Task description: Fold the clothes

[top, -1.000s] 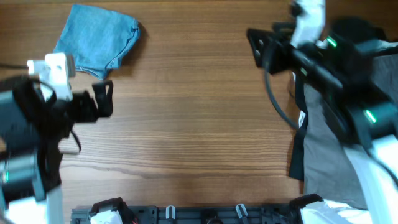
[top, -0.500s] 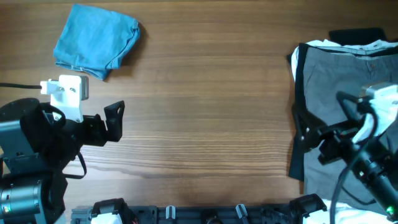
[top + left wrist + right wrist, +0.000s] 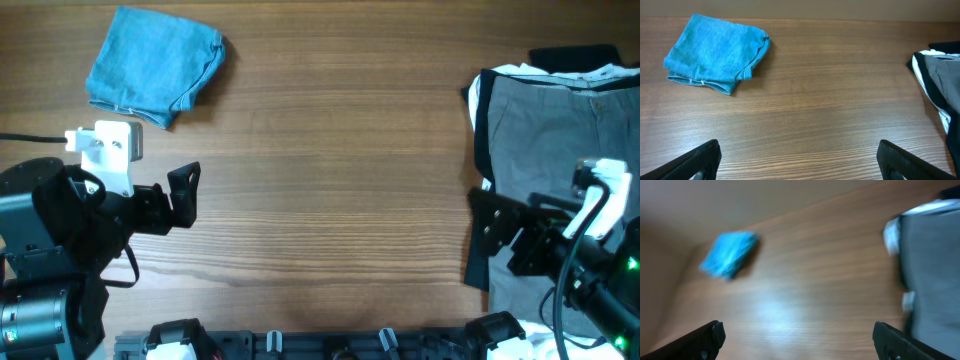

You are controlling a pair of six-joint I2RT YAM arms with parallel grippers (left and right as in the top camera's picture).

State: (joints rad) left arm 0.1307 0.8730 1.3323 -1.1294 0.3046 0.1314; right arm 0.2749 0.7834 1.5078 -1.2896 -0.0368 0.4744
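The light blue denim jeans (image 3: pixel 155 65) lie as a compact folded bundle at the table's far left corner. They also show in the left wrist view (image 3: pixel 717 52) and, blurred, in the right wrist view (image 3: pixel 730 254). My left gripper (image 3: pixel 184 194) is open and empty at the left, nearer the front than the bundle and apart from it. My right gripper (image 3: pixel 493 240) is open and empty at the right front, at the left edge of a pile of other clothes.
A pile of clothes with grey trousers (image 3: pixel 550 140) on top, over black and white garments, lies at the right edge; it also shows in the left wrist view (image 3: pixel 945 80). The brown wooden table (image 3: pixel 340 180) lies between. A black rail (image 3: pixel 330 345) runs along the front edge.
My right arm swung from the far right down to the right front, uncovering the grey trousers. My left gripper moved slightly forward and right, then stayed still. The jeans bundle has not moved.
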